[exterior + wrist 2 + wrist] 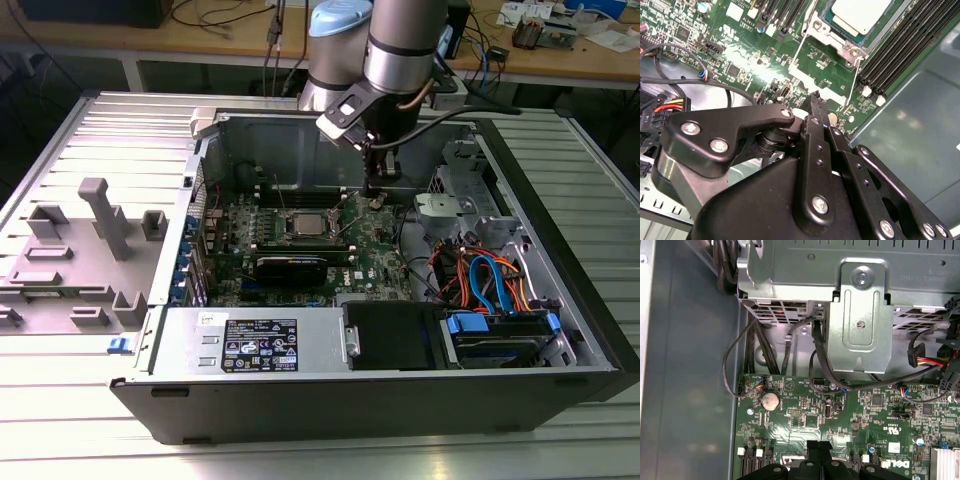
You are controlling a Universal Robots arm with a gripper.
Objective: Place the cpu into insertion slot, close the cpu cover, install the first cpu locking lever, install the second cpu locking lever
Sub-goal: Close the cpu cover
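Silver top of the cpu [305, 222] lies flat in the insertion slot [288, 226], mid-board in the exterior view. In the second wrist view the cpu [860, 12] is cut off at the frame edge, w/ a corner of the slot's metal rim [827, 34] and thin wire levers [799, 50] beside it. Whether the slot is clamped is hard to make out. The gripper's bulky black body hides the board nearest the lens. Arm [400, 50] drops steeply into the open grey case [560, 260], gripper [374, 190] pointing down, tip close over the green board [385, 260], near the slot on the exterior view's right, apart from the cpu. Matte black fingers [810, 130] [813, 449] look pressed together, nothing btwn them. Round shiny coin cell [770, 400], bent sheet-metal bracket [860, 325] and looping black cables [740, 365] lie beyond the tips.
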